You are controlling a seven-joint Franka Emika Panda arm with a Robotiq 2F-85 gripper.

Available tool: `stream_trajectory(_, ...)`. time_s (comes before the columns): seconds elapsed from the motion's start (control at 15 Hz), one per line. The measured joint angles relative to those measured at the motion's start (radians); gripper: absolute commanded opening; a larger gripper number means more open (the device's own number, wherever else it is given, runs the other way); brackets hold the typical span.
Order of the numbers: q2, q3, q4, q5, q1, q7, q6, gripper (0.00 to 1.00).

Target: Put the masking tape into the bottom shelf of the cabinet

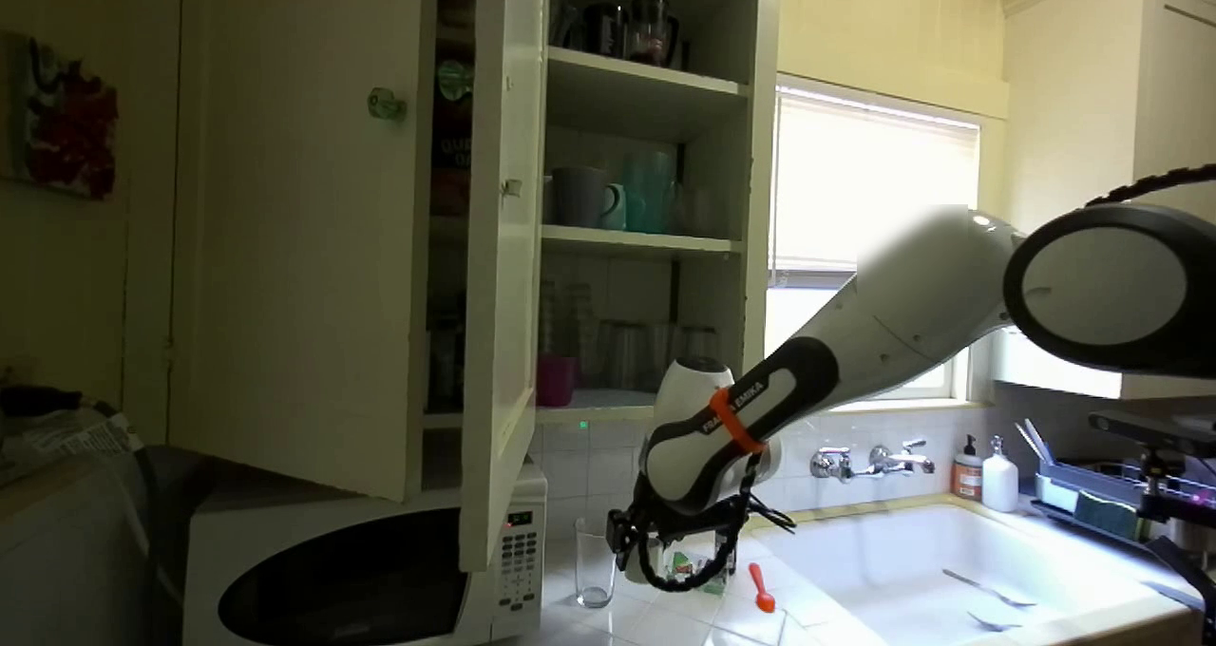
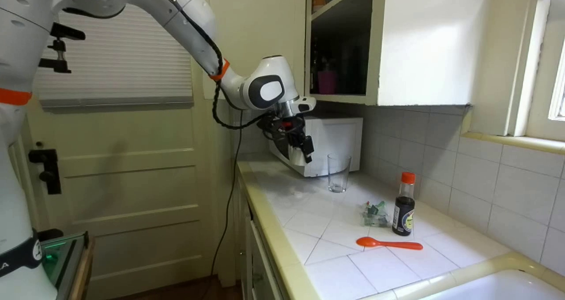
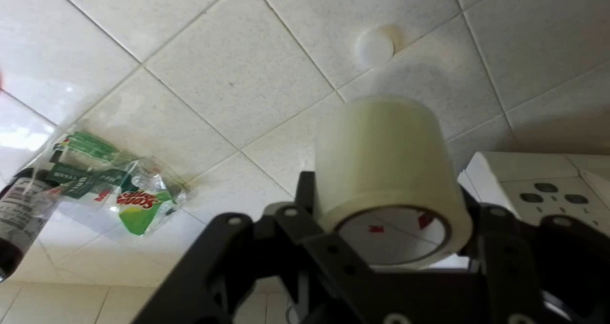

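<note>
Masking tape (image 3: 381, 147) hangs pinched in the gripper (image 3: 388, 190), its jaws parted by the tape's width, above the counter (image 2: 304, 229) near the microwave (image 2: 335, 139). Higher than the microwave is the bottom shelf (image 1: 600, 413) of the open cabinet (image 1: 760, 152); just beside the microwave stands a drinking glass (image 2: 338, 178).

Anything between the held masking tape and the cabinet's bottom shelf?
Nothing visible blocks the way up and in: the masking tape, held in the gripper, is below the bottom shelf, whose front is open. The open door stands beside the opening; a magenta cup and clear glasses on the shelf may crowd placement.
</note>
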Motion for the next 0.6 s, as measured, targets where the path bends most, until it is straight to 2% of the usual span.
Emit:
stream_trajectory(0.33,-0.147,-0.013,-0.036,-0.053,-0.001,0.015,-0.021,0.37)
stream_trajectory(0.47,-0.192,0.004,-0.02,-0.039,-0.004,0.01,-0.085,0.37)
stream_trajectory(0.6,-0.222,0.032,0.012,0.001,-0.01,-0.008,-0.204,0.37)
